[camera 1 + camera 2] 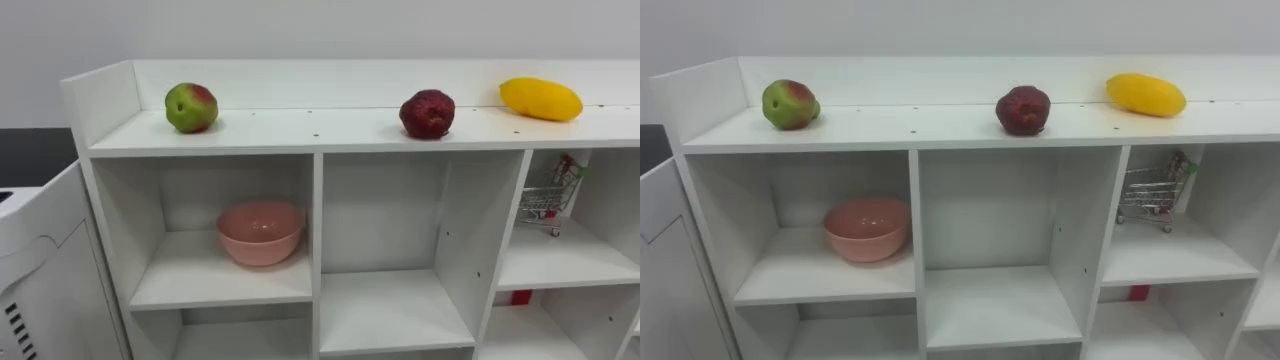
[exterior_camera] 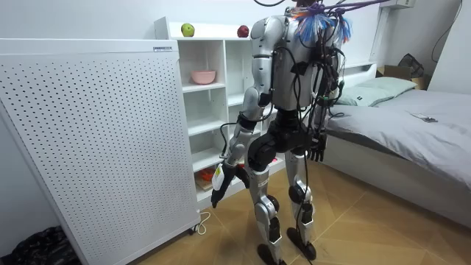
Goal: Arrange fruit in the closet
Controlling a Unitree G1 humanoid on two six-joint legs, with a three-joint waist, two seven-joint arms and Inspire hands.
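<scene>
You stand facing the closet [image 1: 318,250] with both arms down, so I judge the step in hand to be choosing and reaching for the first fruit. All three fruits lie on the closet's top board, well above and ahead of both hands:

- **Apple:** a green-and-red apple [image 1: 190,107] lies on the left robot hand's side.
- **Dark red fruit:** a dark red fruit [image 1: 427,113] lies roughly between the two hands' sides.
- **Yellow fruit:** a yellow fruit [image 1: 541,98], probably a mango, lies on the right robot hand's side.

The left robot hand [image 2: 222,185] hangs low by the thigh, near the lower shelves. Its fingers are spread wide. The right robot hand [image 2: 317,151] hangs at the hip with its fingers loose and straight, pinching nothing.

Take the apple with the left robot hand, since it lies on that side. Lift the hand clear of the shelf fronts before you reach forward, or it may catch the edge of the top board. Keep the fingers spread wide, come in from the front and close around the widest part. A round fruit will likely roll toward the back wall if you nudge it first.

The pink bowl [image 1: 261,232] sits in the compartment straight below the apple and looks like a sensible place for it. Keep away from the small toy trolley [image 1: 553,195] in the compartment on the right robot hand's side.
</scene>
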